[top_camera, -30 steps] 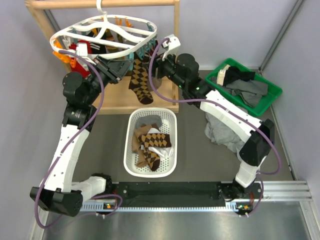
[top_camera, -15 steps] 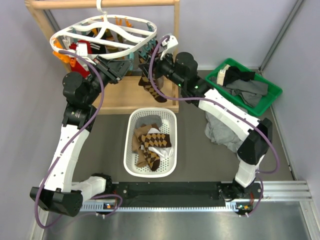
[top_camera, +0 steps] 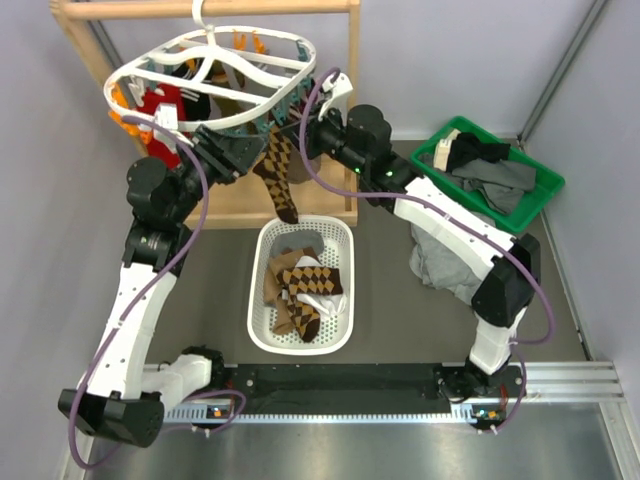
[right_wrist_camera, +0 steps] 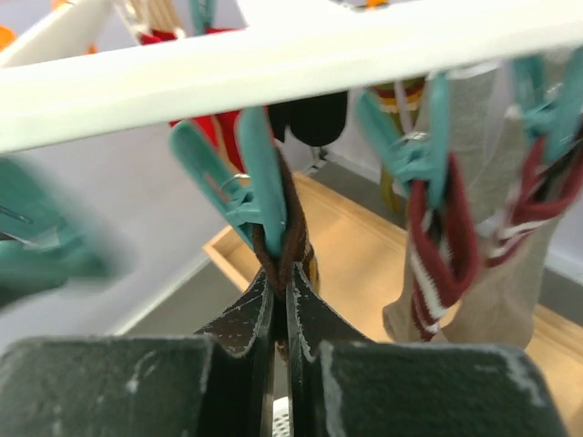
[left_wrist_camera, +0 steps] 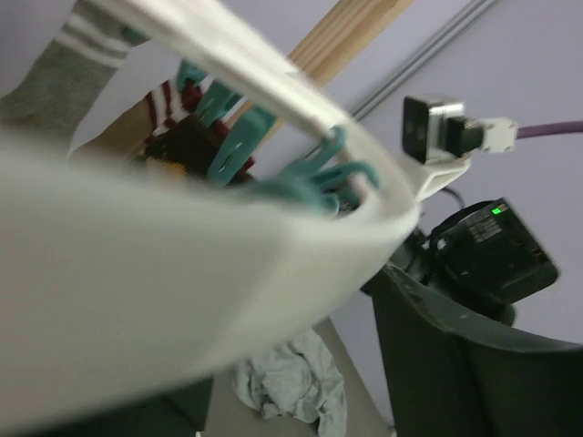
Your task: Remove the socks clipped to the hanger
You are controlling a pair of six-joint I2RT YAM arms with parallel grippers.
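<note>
Got a white plastic oval drying hanger hooked on a wooden rail stand. Right gripper pinched fully closed on the cuff of a brown-tan argyle long sock, right under the hanger's front-right edge and just below the teal plastic clip biting that cuff. Sock dangling from there, toe just above the far rim of a white plastic mesh basket below the hanger. Tight up top: more teal clips either side, maroon-striped tan sock right beside. Open air under the front edge. Left gripper tucked against the hanger's near rim; well open, rim blurring across that view.
</note>
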